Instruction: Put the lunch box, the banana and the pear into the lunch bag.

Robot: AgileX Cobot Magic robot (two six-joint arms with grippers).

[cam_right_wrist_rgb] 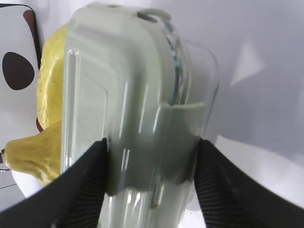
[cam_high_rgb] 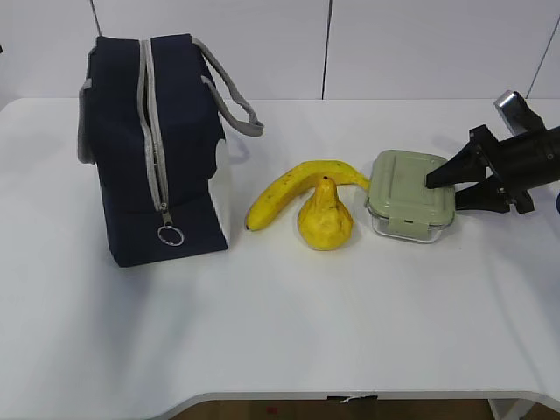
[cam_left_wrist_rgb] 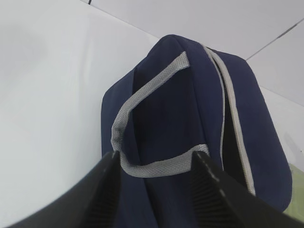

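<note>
On the white desk (cam_high_rgb: 280,332), the squat bumpy yellow pear (cam_high_rgb: 325,219) stood nearest, touching the curved yellow banana (cam_high_rgb: 293,188) behind it. To their right, the right claw (cam_high_rgb: 446,185) spread its fingers around the clear glass lunch box with sage-green lid (cam_high_rgb: 409,194). At left stood the tall navy fabric lunch bag (cam_high_rgb: 153,149), unzipped; the left claw (cam_left_wrist_rgb: 154,159) hung spread beside its grey handle.

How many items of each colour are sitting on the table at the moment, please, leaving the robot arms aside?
Yellow: 2, the banana and the pear
Navy blue: 1, the lunch bag
Pale green: 1, the lunch box
Total: 4
</note>
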